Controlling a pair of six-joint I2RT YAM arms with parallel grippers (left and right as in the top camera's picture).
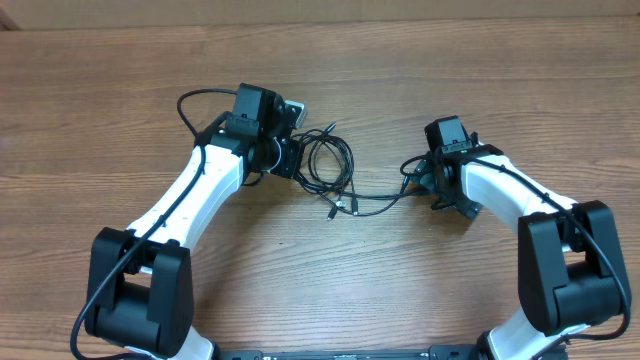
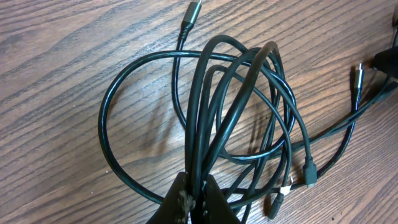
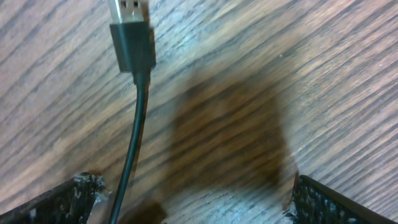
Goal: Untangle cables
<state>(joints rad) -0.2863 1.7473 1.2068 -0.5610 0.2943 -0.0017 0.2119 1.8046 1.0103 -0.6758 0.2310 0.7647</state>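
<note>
On the table (image 1: 100, 60), cables (image 1: 330, 165) look limp, light; left gripper (image 2: 196, 185) clamps their loops, right gripper (image 3: 199, 196) gapes empty. I'd grab just behind the plug (image 3: 132, 38).

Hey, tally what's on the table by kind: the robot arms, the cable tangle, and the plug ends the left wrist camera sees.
Robot arms: 2 (left arm, right arm)
Tangle of cables: 1, strands too knotted to count
Plug ends in the left wrist view: 4
Total: 7
</note>
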